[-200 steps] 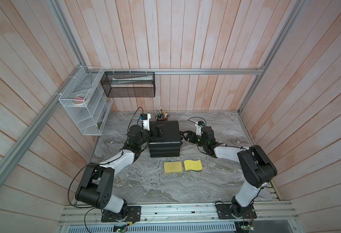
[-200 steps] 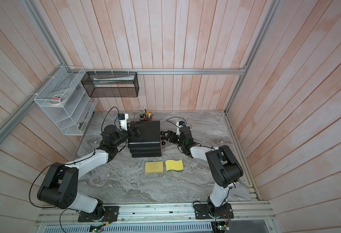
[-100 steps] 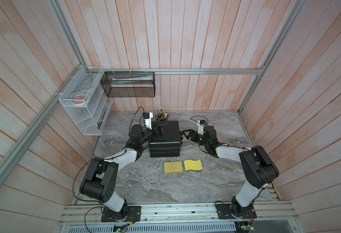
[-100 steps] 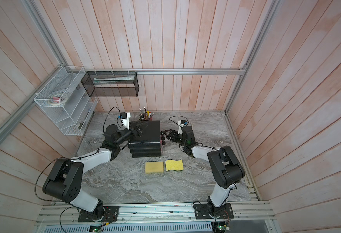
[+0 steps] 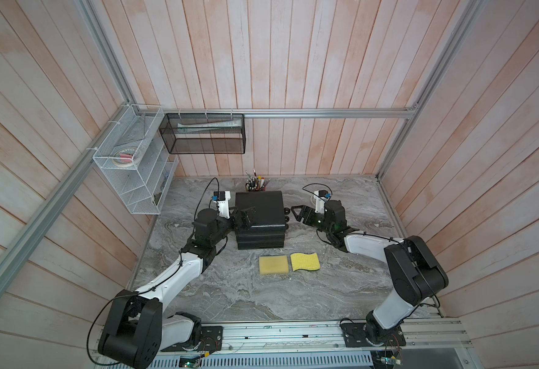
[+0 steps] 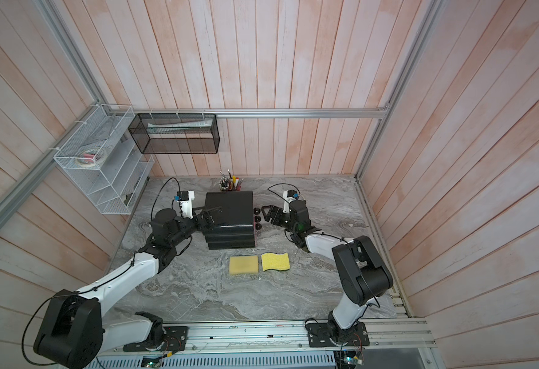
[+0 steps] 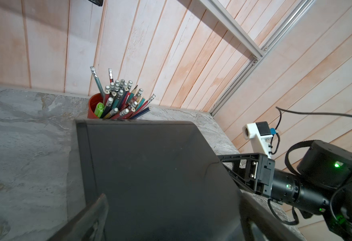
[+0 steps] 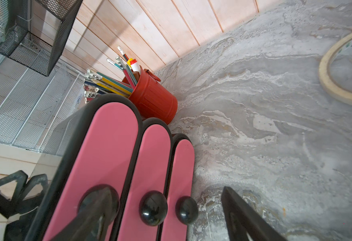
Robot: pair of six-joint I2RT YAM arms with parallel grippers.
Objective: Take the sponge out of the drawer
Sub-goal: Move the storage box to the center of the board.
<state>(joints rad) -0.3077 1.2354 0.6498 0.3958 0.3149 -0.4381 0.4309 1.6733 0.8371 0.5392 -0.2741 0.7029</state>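
Middle of the frame in both top views, the black drawer unit stood on the grey marble table, with both arms right up against it. The left gripper hung at the unit's left edge, over its top, jaws spread wide and clamping nothing. Whether a finger touched the lid could not be told.

On the right of the frame, the right gripper faced the three black knobs, jaws well apart, holding nothing. In the right wrist view, one finger sat in front of the top drawer's knob, and the other stood clear out over the marble. All three pink drawer fronts looked pushed in.

And the sponges? Two lay out on the table, lower in the frame than the unit. There was a pale square sponge and, just right of it, a brighter wavy sponge, nearly edge to edge. Whether any sponge sat inside a drawer could not be seen.

A red pencil bucket stood just behind the unit, and a ring of tape lay on the marble.
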